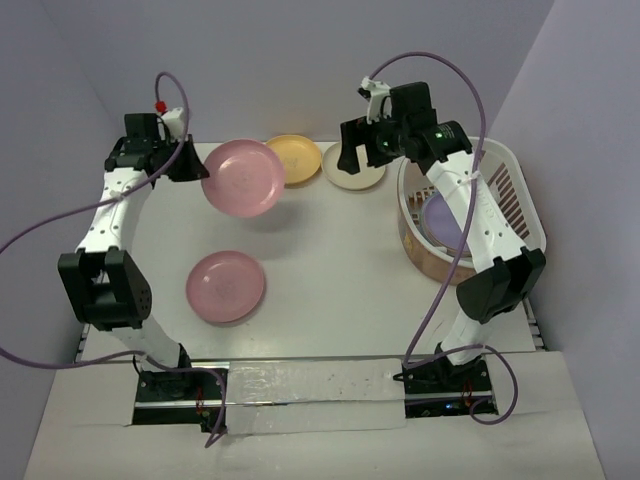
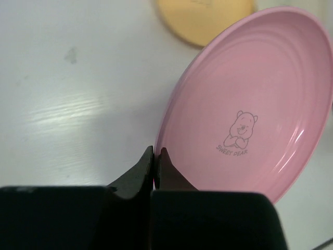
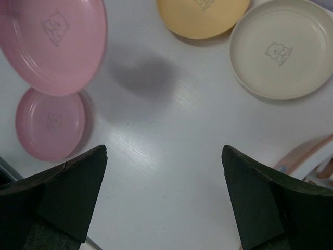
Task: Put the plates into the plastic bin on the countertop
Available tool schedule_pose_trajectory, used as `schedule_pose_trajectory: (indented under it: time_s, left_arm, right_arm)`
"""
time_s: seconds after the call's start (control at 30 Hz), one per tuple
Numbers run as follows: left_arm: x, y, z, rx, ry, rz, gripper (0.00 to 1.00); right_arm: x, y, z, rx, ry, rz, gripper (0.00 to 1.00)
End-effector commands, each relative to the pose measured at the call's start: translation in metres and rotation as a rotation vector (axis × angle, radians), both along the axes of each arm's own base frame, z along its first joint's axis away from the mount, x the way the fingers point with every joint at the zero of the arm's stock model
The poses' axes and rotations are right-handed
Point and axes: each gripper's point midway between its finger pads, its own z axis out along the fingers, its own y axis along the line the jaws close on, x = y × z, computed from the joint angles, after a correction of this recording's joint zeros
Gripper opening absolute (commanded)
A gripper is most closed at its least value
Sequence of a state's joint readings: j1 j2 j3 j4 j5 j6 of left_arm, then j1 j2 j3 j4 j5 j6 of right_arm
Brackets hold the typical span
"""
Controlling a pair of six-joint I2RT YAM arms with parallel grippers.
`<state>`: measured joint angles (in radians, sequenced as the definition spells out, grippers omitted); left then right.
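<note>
A: Your left gripper, what's it doing?
B: Jaws pinched on the rim of 1 pink plate, held tilted above the countertop.
A: And your right gripper?
B: Jaws spread wide, empty, hovering by the cream plate. 1 lavender plate lies in the plastic bin; the nearer pink plate and an orange plate sit on the countertop.
</note>
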<state>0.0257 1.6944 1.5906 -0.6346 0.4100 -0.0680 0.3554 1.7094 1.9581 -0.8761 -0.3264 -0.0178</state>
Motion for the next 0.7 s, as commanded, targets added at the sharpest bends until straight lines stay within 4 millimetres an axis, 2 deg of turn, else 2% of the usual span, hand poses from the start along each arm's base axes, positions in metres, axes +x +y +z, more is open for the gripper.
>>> schedule_pose_trajectory:
  time_s: [0.0, 0.1, 0.2, 0.3, 0.43, 0.53, 0.67]
  left_arm:
    - [-0.026, -0.060, 0.040, -0.002, -0.095, -0.185, 0.00]
    - [-0.042, -0.091, 0.052, -0.013, -0.126, -0.263, 0.00]
    - [-0.052, -0.108, 0.062, -0.034, -0.150, -0.315, 0.00]
    - [-0.064, -0.126, 0.073, -0.054, -0.174, -0.374, 0.00]
    - [-0.072, -0.137, 0.081, -0.071, -0.185, -0.409, 0.00]
    - [-0.075, -0.140, 0.086, -0.081, -0.195, -0.420, 0.00]
    - [-0.077, -0.144, 0.090, -0.091, -0.201, -0.431, 0.00]
  right_arm:
    - [-0.002, 0.027, 0.023, 0.044, -0.043, 0.056, 0.97]
    - [-0.007, 0.043, 0.019, 0.035, -0.034, 0.091, 0.94]
    - [-0.006, 0.048, 0.010, 0.014, -0.024, 0.096, 0.90]
    - [-0.005, 0.053, -0.004, -0.008, -0.001, 0.100, 0.80]
    - [-0.002, 0.053, -0.016, -0.030, 0.011, 0.090, 0.62]
    - [0.000, 0.054, -0.023, -0.044, 0.023, 0.086, 0.57]
    - [0.000, 0.055, -0.029, -0.054, 0.034, 0.089, 0.41]
